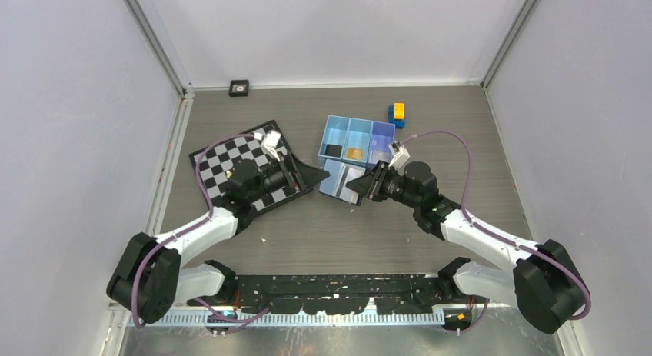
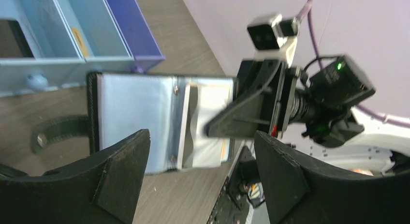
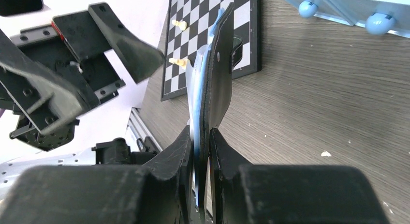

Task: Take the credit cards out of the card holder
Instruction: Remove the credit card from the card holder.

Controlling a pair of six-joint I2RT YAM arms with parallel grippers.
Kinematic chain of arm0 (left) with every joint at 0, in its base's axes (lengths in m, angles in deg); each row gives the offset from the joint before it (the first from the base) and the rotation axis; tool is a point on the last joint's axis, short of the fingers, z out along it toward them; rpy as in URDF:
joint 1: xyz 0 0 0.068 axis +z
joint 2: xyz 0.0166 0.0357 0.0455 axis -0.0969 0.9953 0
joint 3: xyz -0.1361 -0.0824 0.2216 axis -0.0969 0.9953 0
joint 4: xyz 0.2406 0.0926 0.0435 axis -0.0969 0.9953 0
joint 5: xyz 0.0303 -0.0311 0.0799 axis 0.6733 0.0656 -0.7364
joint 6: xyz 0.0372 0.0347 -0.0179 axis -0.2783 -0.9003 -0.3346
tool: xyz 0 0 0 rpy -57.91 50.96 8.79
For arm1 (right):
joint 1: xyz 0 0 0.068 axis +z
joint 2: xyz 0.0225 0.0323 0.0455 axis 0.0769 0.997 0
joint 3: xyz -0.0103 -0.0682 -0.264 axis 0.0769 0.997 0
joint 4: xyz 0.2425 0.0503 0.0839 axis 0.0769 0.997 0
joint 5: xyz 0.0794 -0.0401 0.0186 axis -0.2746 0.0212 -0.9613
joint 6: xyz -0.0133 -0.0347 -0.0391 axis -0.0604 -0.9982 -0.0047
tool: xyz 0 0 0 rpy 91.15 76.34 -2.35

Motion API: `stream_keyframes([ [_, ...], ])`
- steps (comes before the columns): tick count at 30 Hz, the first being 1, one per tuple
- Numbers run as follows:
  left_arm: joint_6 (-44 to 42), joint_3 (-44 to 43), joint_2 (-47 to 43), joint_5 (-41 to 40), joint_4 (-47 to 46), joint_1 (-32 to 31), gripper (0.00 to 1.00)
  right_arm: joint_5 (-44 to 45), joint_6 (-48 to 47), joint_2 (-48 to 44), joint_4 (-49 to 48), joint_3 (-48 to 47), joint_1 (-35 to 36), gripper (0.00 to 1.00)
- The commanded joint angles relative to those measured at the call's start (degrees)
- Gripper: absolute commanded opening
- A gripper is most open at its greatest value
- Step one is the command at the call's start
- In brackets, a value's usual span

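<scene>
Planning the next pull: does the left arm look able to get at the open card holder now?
Probably yes: the left fingers stand open facing the card holder, whose edge alone the right fingers pinch; nothing lies between.

The left arm (image 1: 196, 231) is stretched forward and inward from its base, and the right arm (image 1: 480, 234) is angled inward in the same way, so that the two wrists are set facing each other. The left end effector (image 2: 200, 141) is held with its fingers spread wide, nothing gripped between them. The right end effector (image 3: 202, 137) is pressed closed on an edge of the card holder (image 3: 217, 74).
</scene>
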State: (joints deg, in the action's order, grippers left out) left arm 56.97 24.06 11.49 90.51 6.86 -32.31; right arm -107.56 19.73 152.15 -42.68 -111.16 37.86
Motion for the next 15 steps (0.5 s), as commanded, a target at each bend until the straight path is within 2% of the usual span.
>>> stream_keyframes([
  [1,-6.01,3.22,-1.68,-3.04,-2.24,-4.53,0.77,-0.09,-4.23,-1.78,-0.64,-0.82,-1.1,0.0],
  [7,-6.74,2.78,0.36,-3.97,-3.08,-8.14,0.73,-7.62,-1.0,3.53,-5.22,-1.53,-4.38,0.0],
  [11,-7.67,4.83,-0.66,-7.08,-3.04,-8.33,0.74,-7.78,-1.32,3.29,-5.15,-1.18,-5.07,0.0],
  [15,-6.72,4.53,-0.1,-6.21,-3.45,-8.34,0.71,-7.74,-1.37,2.63,-4.97,-1.0,-5.06,0.0],
])
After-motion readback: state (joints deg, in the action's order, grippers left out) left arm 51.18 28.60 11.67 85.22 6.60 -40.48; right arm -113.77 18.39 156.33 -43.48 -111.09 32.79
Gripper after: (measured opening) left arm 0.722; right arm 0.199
